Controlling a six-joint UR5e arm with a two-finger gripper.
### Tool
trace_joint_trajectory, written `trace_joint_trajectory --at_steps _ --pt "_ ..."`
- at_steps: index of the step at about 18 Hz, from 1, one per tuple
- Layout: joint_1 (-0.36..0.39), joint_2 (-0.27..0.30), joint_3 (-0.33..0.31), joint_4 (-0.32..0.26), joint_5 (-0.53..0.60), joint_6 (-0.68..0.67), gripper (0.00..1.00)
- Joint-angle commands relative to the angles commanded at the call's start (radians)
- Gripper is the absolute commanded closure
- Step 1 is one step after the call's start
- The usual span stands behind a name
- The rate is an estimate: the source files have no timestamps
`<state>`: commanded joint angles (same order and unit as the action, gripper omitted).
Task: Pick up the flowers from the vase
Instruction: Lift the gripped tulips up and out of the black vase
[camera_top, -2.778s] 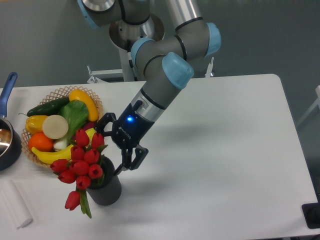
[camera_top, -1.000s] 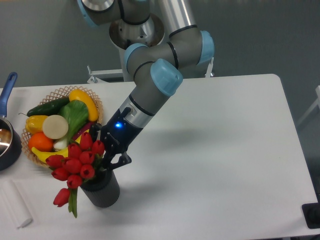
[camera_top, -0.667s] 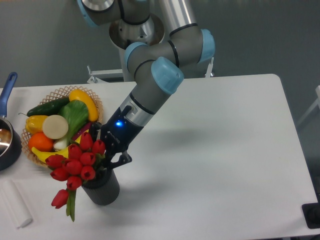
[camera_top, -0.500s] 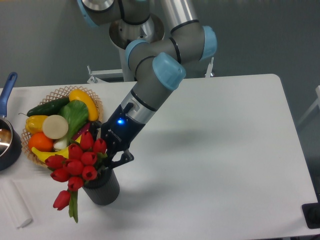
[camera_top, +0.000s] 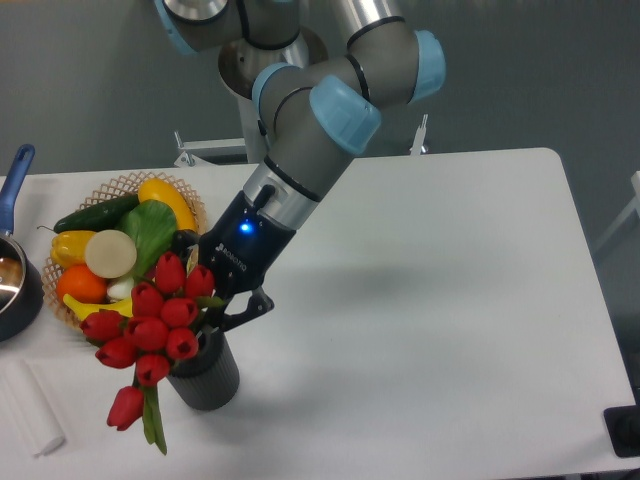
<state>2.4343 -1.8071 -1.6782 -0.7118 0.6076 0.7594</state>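
Grey tubular arm (camera_top: 320, 130) here, round joints capped in light blue, a silvery column behind. Down the wrist there's a white-silver band, then a dark navy-black pincer (camera_top: 215, 305) body carrying small white lettering and 1 blue light glowing on its side. Black fingers (camera_top: 245, 308), angular, jointed links.

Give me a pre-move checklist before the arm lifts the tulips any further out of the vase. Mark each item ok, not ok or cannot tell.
1. Pincer closed on the flowers: cannot tell, buds hide the fingertips.
2. Stems out of the vase: not ok, the bunch sits at its mouth.
3. Vase upright on the table: ok.
4. Bunch held together: cannot tell, one bud droops below the rest.
5. Fruit basket close to the lift path: not ok, it sits right beside the buds.
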Motion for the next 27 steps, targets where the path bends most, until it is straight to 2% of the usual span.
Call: trace_joint_trajectory --at_steps 7,12,17,22,27 --pt "0.063 0.029 0.038 0.0 -0.094 -0.08 0.6" --pt "0.127 0.037 0.071 0.0 -0.222 -0.155 0.6" --pt "0.15 0.035 0.104 0.0 -0.252 -0.207 0.6" --pt "0.21 0.032 0.152 0.0 -0.273 -0.203 0.6" --pt "0.216 0.022 0.167 0.0 -0.273 -0.196 0.6"
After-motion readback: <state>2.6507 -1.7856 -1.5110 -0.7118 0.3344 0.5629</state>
